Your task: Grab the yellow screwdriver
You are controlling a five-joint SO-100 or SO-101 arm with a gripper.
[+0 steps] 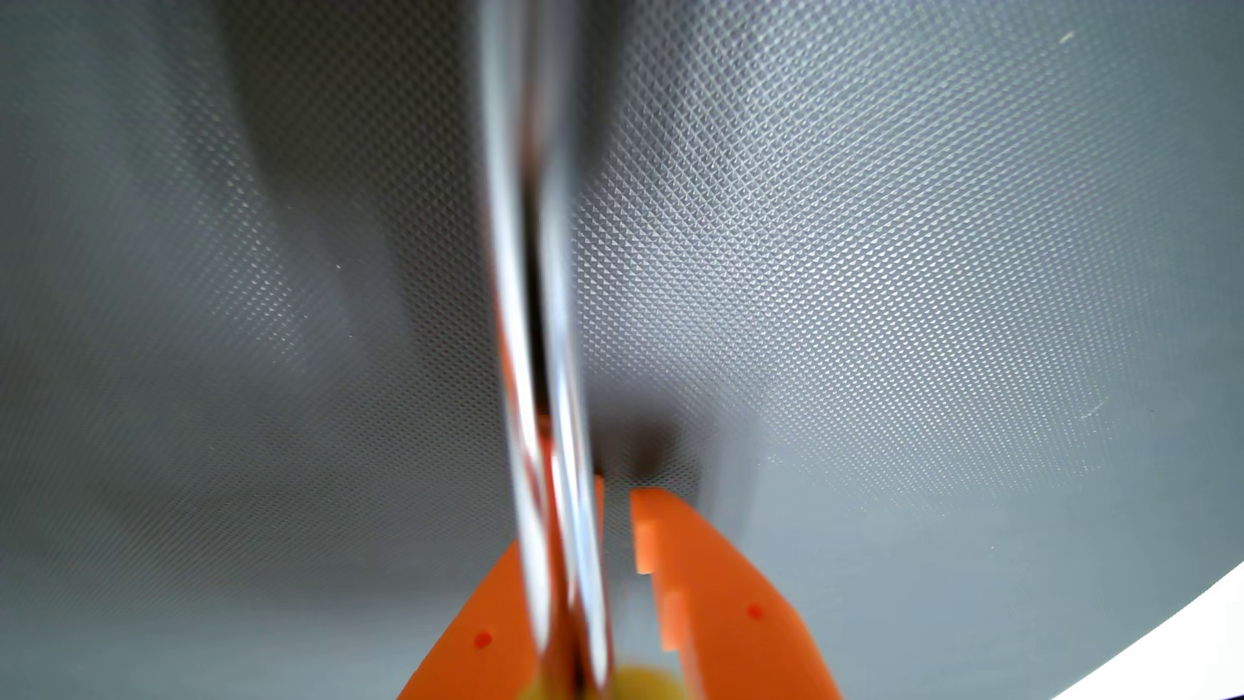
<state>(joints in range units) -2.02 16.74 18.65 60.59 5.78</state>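
Right at the bottom edge of my wrist view, a blurred patch of yellow handle point(639, 683) sits in front of my two orange fingers point(727, 606), and that's the screwdriver point(538, 303) I'm after. My gripper point(616, 498) is not clamped on it: the metal passes in front of the left finger, the right finger stands just beside it with a thin sliver of gap showing near its tip. From the handle, the shiny metal shaft point(525, 202) runs straight out ahead of me, past my fingertips and up to the top edge, out of focus and streaked with orange reflections low down. Whether its tip touches anything, I cannot tell, since it leaves the picture. Beyond my fingertips, a small dark shadow lies on the grey mat point(875, 269), whose fine diamond texture spreads out ahead and to both sides. Off to my lower right, the mat's edge curves away against a white surface point(1205, 619).
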